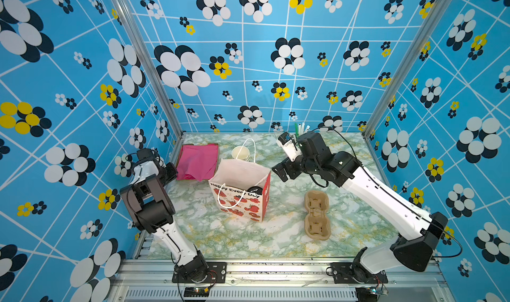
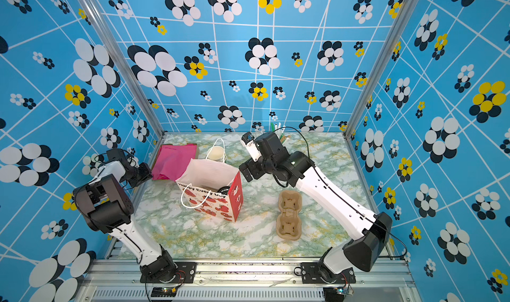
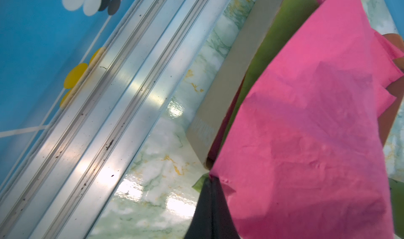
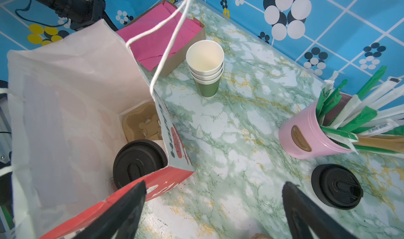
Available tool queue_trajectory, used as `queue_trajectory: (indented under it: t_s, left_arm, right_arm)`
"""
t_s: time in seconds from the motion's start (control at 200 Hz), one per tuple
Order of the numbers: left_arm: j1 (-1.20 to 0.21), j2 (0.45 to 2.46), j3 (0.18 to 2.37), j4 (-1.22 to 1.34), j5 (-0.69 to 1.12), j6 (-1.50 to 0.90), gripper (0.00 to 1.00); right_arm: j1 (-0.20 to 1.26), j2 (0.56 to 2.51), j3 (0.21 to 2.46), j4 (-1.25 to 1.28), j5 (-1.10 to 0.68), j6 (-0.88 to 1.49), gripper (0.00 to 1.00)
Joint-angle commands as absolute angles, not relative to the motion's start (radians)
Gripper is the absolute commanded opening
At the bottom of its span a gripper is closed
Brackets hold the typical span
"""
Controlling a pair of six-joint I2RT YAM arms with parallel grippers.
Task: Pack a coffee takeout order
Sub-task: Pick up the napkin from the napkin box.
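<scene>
A paper gift bag (image 1: 240,201) stands open mid-table. Inside it, the right wrist view shows a cup with a black lid (image 4: 140,161) beside a brown pulp cup holder (image 4: 142,122). My left gripper (image 3: 211,180) is shut on a corner of a pink napkin (image 3: 306,128), lifted over the cardboard napkin box (image 1: 180,160) at the back left; in a top view the gripper (image 1: 172,172) sits at the box's left edge. My right gripper (image 4: 214,187) hangs open and holds nothing, just right of the bag's rim; in a top view it is (image 1: 281,172).
A second pulp cup holder (image 1: 317,215) lies right of the bag. A stack of lidless cups (image 4: 205,67) stands behind the bag. A pink cup of wrapped straws (image 4: 314,133) and a lone black lid (image 4: 336,186) sit at the back right.
</scene>
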State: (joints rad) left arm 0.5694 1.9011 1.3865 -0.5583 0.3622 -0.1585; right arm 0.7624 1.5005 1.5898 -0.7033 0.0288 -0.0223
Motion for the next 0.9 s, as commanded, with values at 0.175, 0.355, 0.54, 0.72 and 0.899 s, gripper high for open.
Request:
queue_trajectory:
  t_s: [0.175,0.355,0.54,0.72,0.899]
  left_arm:
    - [0.568,1.83,1.382,-0.521,0.491,-0.201,0.0]
    - [0.552,1.825,1.381,-0.499,0.54,-0.221,0.0]
    - [0.523,1.831,1.383,-0.475,0.588,-0.234,0.0]
    - [0.492,1.821,1.397,-0.468,0.629,-0.23,0.0]
    - [0.464,1.808,1.411,-0.454,0.685,-0.242,0.0]
  right_arm:
    - [0.756,1.488,1.574,-0.724,0.049,-0.03,0.99]
    - [0.756,1.489,1.578,-0.725,0.051,-0.03,0.99]
    - [0.756,1.488,1.576,-0.727,0.053,-0.028,0.99]
    - [0.756,1.484,1.569,-0.726,0.058,-0.028,0.99]
    - [0.755,1.477,1.553,-0.721,0.061,-0.028,0.99]
